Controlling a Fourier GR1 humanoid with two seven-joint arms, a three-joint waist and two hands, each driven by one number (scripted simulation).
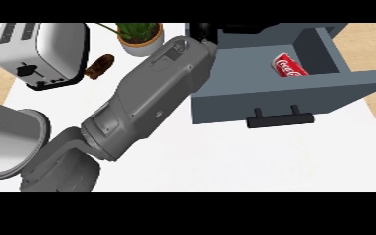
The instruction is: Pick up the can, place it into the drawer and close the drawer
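Left forearm (pixel 147 99) stretches diagonally up toward the open drawer (pixel 272 104); its hand is hidden, fingers impossible to tell. Can (pixel 291 65) lies inside the drawer.

Toaster (pixel 44 52), potted plant (pixel 140 36), brown pastry (pixel 99 65), grey cylinder (pixel 18 139)
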